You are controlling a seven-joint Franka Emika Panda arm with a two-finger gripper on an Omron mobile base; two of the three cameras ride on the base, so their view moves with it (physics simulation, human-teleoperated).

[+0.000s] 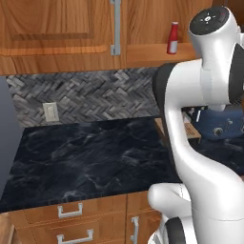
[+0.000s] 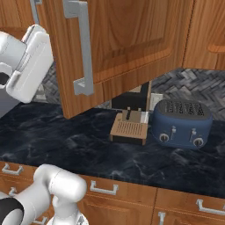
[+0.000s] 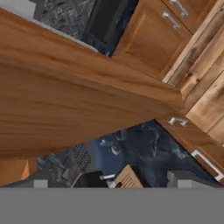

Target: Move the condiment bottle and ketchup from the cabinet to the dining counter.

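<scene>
Step in hand: judged to be the approach to the first pick; nothing is held yet.
Tool (image 3: 111, 186): jaws stand wide apart and empty; the two light grey tips rise at the bottom of the hand view, facing the brown edge of the swung-out cabinet door (image 2: 118, 48).
Ketchup (image 1: 173, 38): upright on the cabinet shelf (image 1: 157, 53) in the left base view, just left of the arm's top joint; its exact offset from the tool cannot be told.
Condiment bottle: not identified.
Cabinet (image 1: 57, 33): one door closed beside the open bay, with a long silver handle (image 1: 116, 26).
Below the tool: black tabletop (image 1: 90, 157) carrying a blue toaster (image 2: 182, 123) and a coffee machine (image 2: 128, 128).
Method advised: bring the tool round the door edge into the open bay, level with the bottle's body, jaws either side of it, then close.
Risk: clipping the door or shelf lip; tipping the narrow bottle by touching one side first.
Progress: judged early; neither bottle is at the dining counter.
</scene>
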